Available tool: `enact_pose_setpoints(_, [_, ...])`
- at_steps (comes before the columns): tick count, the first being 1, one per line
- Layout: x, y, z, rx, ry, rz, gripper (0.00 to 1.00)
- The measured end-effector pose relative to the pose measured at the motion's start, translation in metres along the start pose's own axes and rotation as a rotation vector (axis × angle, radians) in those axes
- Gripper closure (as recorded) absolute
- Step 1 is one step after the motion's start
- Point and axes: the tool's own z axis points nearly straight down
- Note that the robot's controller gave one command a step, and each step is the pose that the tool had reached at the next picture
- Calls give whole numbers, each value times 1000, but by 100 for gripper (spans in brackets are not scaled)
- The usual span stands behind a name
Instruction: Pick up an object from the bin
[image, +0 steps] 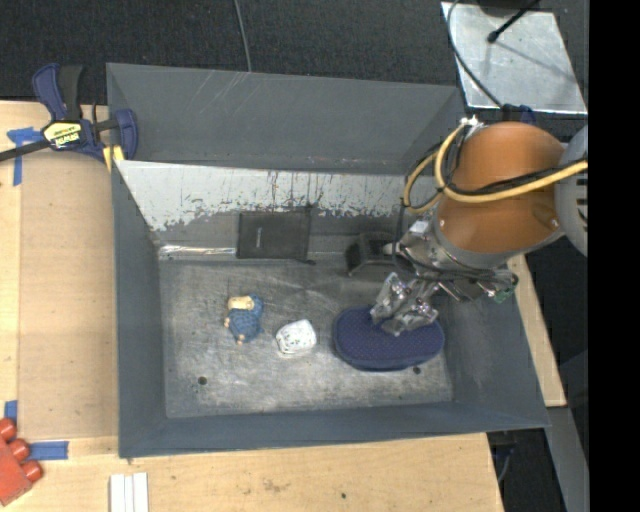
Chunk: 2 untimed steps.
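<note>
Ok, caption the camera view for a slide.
Gripper low over a dark blue oval pad at the right of the grey bin.

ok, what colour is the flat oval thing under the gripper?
The oval pad is plain dark navy blue, best seen in the camera view.

Grey metal bin (135, 330) sits on a pale tan surface (60, 300), which shows left and front. Dark, finely textured floor (300, 40) behind. Brightly lit light-grey sheet (545, 65) at top right. Bin's back wall catches most light.
</note>
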Motion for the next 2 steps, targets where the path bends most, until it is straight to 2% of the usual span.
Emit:
enact_pose_setpoints(1, [0, -2, -4, 6, -4, 2, 0])
enact_pose_setpoints(2, [-12, 5, 71, 3, -1, -125, 0])
